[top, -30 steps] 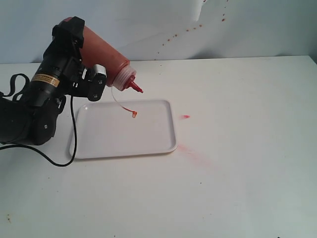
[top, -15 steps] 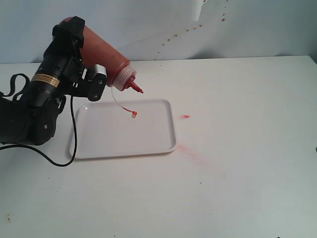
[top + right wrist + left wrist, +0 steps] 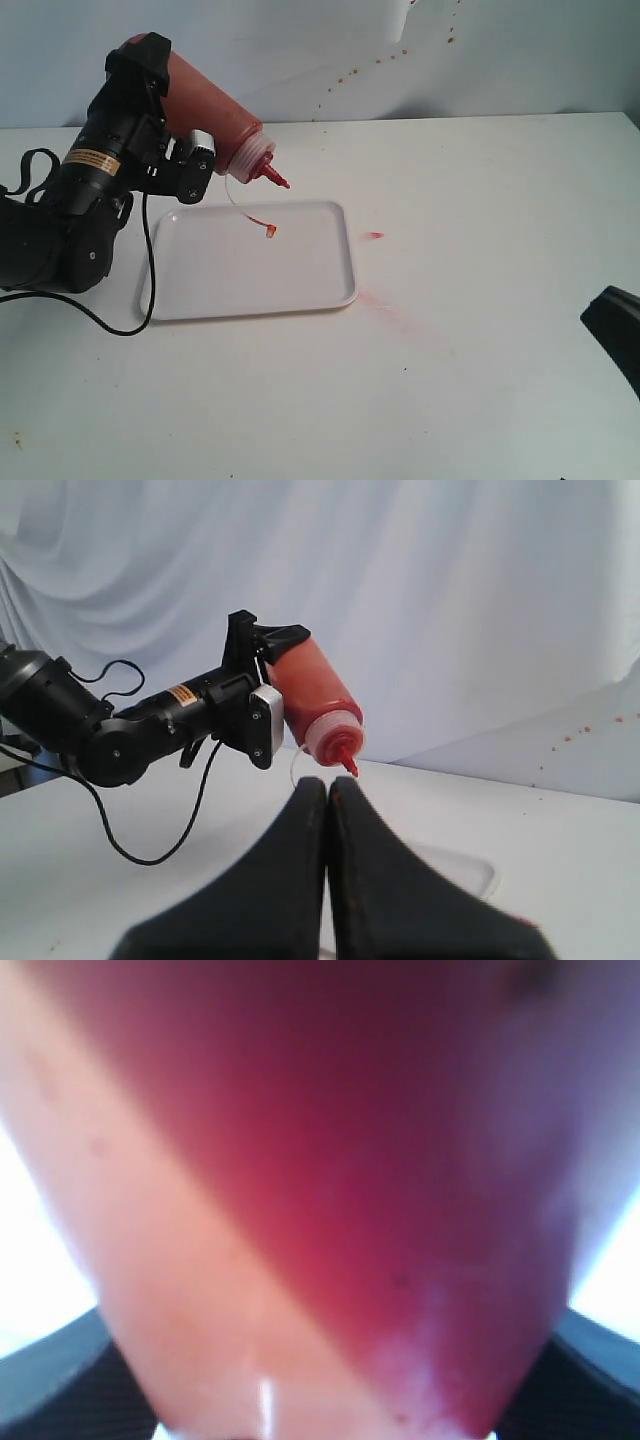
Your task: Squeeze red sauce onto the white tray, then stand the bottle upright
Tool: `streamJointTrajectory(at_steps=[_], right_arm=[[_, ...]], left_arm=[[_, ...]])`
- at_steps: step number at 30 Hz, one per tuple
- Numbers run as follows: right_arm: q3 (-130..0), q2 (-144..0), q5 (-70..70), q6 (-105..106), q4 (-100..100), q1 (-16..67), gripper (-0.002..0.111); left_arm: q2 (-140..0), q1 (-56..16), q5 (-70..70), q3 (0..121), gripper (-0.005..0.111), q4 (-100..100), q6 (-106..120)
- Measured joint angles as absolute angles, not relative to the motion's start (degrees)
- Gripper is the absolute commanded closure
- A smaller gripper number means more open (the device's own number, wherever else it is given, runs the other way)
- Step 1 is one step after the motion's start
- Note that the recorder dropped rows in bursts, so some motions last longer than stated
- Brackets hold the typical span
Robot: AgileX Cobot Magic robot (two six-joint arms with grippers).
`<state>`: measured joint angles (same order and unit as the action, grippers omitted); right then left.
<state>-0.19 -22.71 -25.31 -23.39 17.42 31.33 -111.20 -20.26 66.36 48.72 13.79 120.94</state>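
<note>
The left tool (image 3: pixel 172 110) clamps the bottle (image 3: pixel 225 125), tilted nozzle-down over the white tray (image 3: pixel 250 285)'s far edge. No red sauce seems landed there yet. The right tool (image 3: pixel 327 795), pressed together, sits well apart. Squeezing and standing are both left.

A pinkish smear (image 3: pixel 385 305) and a small red fleck (image 3: pixel 375 235) mark the white table (image 3: pixel 480 200) before a speckled backdrop (image 3: pixel 350 60).
</note>
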Motion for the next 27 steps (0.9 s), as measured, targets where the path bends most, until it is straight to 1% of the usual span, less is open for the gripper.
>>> streamJointTrajectory(at_steps=[8,15,18,27], right_arm=[[-0.19,-22.74,-26.66,-26.75,17.42,31.33,0.108],[-0.51,-22.74,-25.34,-23.43,18.07,31.33,0.108],[-3.03,-22.84,-21.84,-23.16,18.21,31.33,0.108],[-13.06,-22.84,-19.03,-22.42,20.26,31.33,0.108]], left_arm=[[-111.2,-20.26,66.36,48.72,0.107,13.79,120.94],[-111.2,-20.26,66.36,48.72,0.107,13.79,120.94],[-111.2,-20.26,66.36,48.72,0.107,13.79,120.94],[-111.2,-20.26,66.36,48.72,0.107,13.79,120.94]])
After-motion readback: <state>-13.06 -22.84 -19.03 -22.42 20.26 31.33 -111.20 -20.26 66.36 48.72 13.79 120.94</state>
